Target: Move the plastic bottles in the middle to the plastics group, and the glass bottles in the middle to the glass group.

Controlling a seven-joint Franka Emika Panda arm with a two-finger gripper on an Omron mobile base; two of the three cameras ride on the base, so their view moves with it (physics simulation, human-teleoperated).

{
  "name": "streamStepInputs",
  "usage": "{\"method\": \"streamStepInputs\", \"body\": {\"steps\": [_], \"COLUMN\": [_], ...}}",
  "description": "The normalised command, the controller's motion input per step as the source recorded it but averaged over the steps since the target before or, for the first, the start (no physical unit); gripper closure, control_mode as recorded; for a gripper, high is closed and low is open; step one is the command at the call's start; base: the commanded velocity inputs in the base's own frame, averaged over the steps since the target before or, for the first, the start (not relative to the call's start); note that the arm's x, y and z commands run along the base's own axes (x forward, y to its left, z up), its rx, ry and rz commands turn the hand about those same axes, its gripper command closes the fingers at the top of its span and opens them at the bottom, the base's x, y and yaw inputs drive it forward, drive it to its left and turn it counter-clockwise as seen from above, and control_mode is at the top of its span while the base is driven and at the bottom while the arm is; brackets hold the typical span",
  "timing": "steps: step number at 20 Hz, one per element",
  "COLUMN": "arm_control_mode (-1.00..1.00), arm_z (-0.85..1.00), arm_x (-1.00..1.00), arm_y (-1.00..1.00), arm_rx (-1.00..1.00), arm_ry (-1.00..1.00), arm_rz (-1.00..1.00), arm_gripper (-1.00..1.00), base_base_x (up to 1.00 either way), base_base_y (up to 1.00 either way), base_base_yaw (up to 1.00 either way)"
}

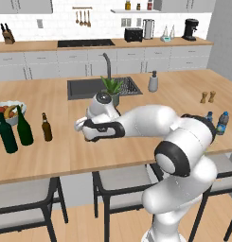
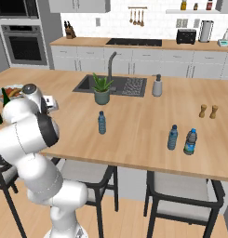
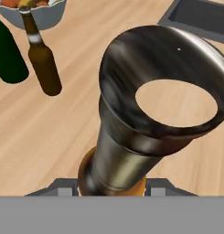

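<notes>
Gripper (image 3: 111,185) fingers clamp a brown glass beer bottle (image 3: 131,137) w/ glossy flared neck, seen mouth-on above the woodgrain island counter (image 1: 136,142). Second brown bottle (image 1: 46,127) stands beside two tall dark-green wine bottles (image 1: 15,130) near a fruit bowl (image 1: 6,111). Translucent blue plastic bottle (image 2: 102,122) stands mid-counter; blue pair (image 2: 181,139) close together at right.

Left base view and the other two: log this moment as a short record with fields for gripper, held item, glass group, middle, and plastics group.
gripper: gripper over the island counter, jaws shut on a bottle
held item: brown beer bottle, its neck and mouth close to the hand camera
glass group: two green wine bottles upright by the fruit bowl, another brown beer bottle standing beside them
middle: one light-blue plastic bottle upright near the potted plant
plastics group: two blue water bottles upright, close together
</notes>
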Motion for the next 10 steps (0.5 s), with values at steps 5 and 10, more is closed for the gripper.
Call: {"method": "streamStepInputs", "body": {"steps": [5, 10], "arm_control_mode": [-1.00, -1.00], "arm_z": [-0.02, -0.04], "arm_x": [0.15, 0.02], "arm_y": [0.56, 0.33], "arm_rx": [0.01, 0.00], "arm_ry": [-0.06, 0.00], "arm_rz": [0.20, 0.04], "arm_gripper": [1.00, 1.00], "base_base_x": [0.00, 0.00], "base_base_y": [0.00, 0.00], "base_base_yaw": [0.00, 0.00]}}
